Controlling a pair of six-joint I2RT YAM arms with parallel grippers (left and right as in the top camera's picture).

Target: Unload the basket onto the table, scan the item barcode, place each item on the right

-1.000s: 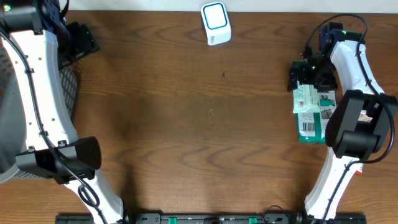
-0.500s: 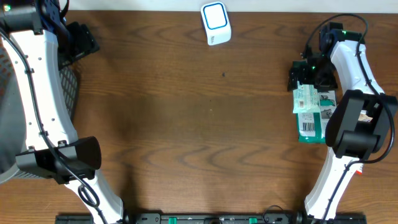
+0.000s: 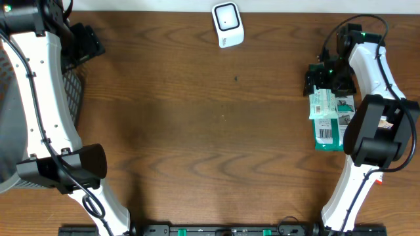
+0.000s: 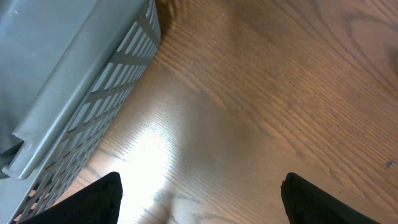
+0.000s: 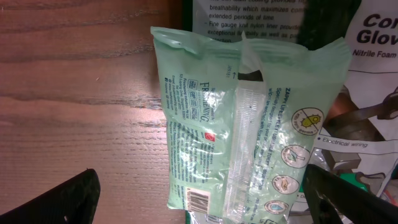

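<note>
1. The item I'd go for is the pale green wipes pack [image 5: 249,124]. It's over on the right side of the wooden table [image 3: 197,131], lying flat. Part of it is on the wood and part overlaps a nitrile foam gloves packet [image 5: 367,37] underneath.
2. The right gripper [image 5: 199,198] sits right over the pack with its fingers spread as wide as they go, one on each side. It isn't pinching anything. I can't tell from these views whether it's touching the film.
3. The left gripper [image 4: 205,205] is way off on the other side, next to the grey slatted basket [image 4: 62,74]. It's spread wide too and has nothing in it.
4. Handling guess: it's a soft, floppy, light pouch with shiny film, so it's probably slippery. It should squash and sag rather than hold its shape. Not fragile, but a hard pinch will wrinkle it.
5. I'd take it across the narrow width, mid-body or toward the crimped end. The centre seam and label strip there should add a bit of stiffness.
6. Stay off the barcode [image 5: 198,201] near the bottom edge of the wrist view. Covering or creasing it would likely spoil the read.
7. The white scanner [image 3: 227,24] is at the far edge, well apart from the pack, so there's a fair carry. The gloves packet could also get dragged along.
</note>
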